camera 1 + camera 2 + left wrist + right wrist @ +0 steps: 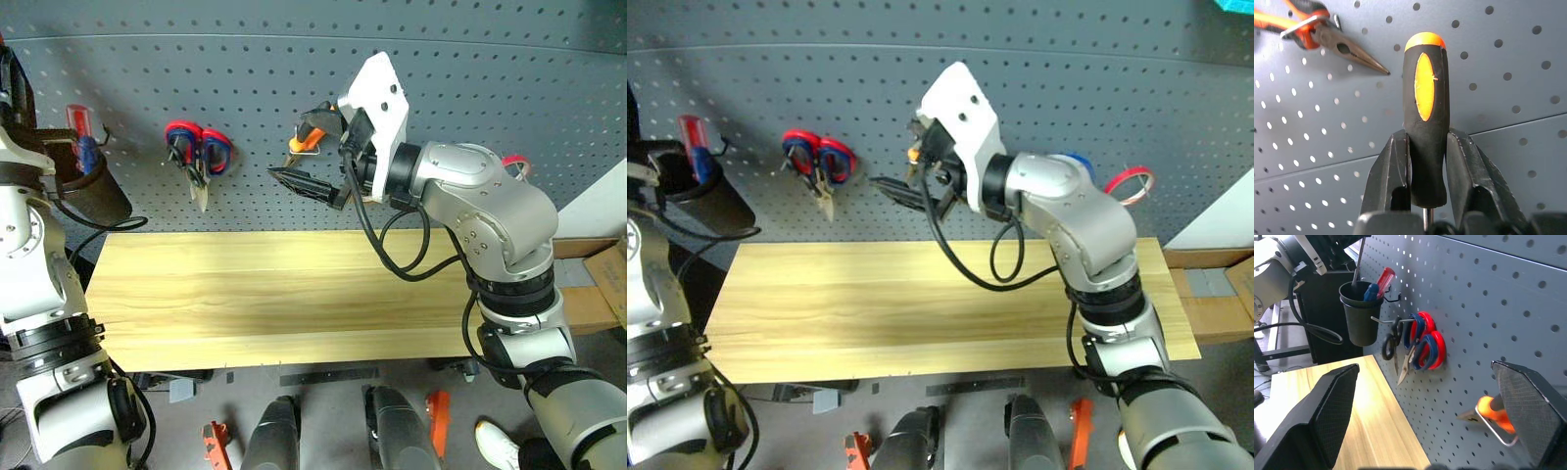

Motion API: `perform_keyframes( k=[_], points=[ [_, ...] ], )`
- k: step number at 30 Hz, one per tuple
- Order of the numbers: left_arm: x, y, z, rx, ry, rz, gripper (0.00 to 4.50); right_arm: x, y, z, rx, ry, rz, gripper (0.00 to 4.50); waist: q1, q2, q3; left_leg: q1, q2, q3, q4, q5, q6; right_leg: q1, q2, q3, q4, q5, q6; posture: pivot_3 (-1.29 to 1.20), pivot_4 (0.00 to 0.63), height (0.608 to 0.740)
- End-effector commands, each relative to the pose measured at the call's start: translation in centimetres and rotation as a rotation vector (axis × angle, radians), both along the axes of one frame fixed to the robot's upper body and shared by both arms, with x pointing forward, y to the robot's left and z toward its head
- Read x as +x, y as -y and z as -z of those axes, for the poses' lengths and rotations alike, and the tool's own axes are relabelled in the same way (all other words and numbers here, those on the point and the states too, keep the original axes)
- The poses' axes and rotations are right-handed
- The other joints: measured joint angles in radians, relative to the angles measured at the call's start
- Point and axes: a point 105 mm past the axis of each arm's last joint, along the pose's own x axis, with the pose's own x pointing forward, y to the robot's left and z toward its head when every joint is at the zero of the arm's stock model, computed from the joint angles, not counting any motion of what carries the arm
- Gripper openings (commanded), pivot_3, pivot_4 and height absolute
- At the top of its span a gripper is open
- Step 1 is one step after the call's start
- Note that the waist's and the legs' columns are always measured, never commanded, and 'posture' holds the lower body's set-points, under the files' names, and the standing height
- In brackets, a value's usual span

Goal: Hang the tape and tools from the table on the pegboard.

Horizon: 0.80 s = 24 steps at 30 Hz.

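The left gripper [1425, 161] is clamped on the orange-and-black screwdriver [1424, 112]: its two black fingers [1393, 166] press the sides of the handle low down, and the orange-capped butt stands up past the fingertips, close before the pegboard [1508, 54]. Beyond it in that wrist view, the orange-handled pliers [1327, 36] hang on a metal hook, jaws closed to a point.

The right gripper [318, 157] stands level in front of the board with its fingers [1327, 406] spread wide and nothing between them. In its wrist view, an orange handle in a wire hook [1493, 416] sits just beside one finger pad; I cannot tell whether they touch.

Further along the board, black-handled scissors [1391, 342] and red-and-blue-handled scissors [1425, 345] share one hook, blades down. Beside them hangs a black cup [1361, 313] holding a red-handled and a blue-handled tool [1378, 284]. A red tape roll [1129, 182] hangs on the board past the right arm. The light wooden table [274, 304] runs below the board.
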Motion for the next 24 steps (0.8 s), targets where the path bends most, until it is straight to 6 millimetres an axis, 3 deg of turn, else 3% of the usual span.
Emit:
perform_keyframes(
  k=[1,10,14,24],
  points=[
    [-0.9,0.0,-0.7,0.024,0.055,-0.013,0.66,-0.9,-0.2,-1.1,0.012,0.056,-0.021,4.5,-0.005,0.0,-0.001,0.0,0.0,0.0,0.0,0.0,0.0,0.0,0.0,0.0,0.0,0.0,0.0,-0.04,0.19,0.74],
    [-1.3,-1.7,3.2,-0.029,-0.017,-0.089,0.66,-1.8,-0.5,-1.5,0.052,0.07,-0.072,4.5,-0.026,0.001,-0.004,0.0,0.0,-0.003,0.0,0.0,0.0,-0.001,0.0,0.001,0.001,0.0,0.0,-0.05,0.195,0.74],
    [-1.5,-2.3,3.8,-0.037,-0.024,-0.122,0.66,-2.1,-0.7,-1.7,0.065,0.075,-0.091,4.5,-0.029,0.0,-0.004,0.0,0.0,-0.005,0.0,0.0,0.0,-0.001,0.0,0.001,0.001,0.0,0.0,-0.05,0.192,0.74],
    [-2.7,-4.1,4.0,-0.166,0.039,-0.177,4.03,-2.2,-0.6,-1.6,0.063,0.078,-0.101,4.5,-0.032,0.001,-0.022,0.0,0.0,-0.005,0.001,0.0,0.0,-0.001,0.0,0.001,0.001,0.0,0.0,-0.05,0.185,0.74]
  ],
)
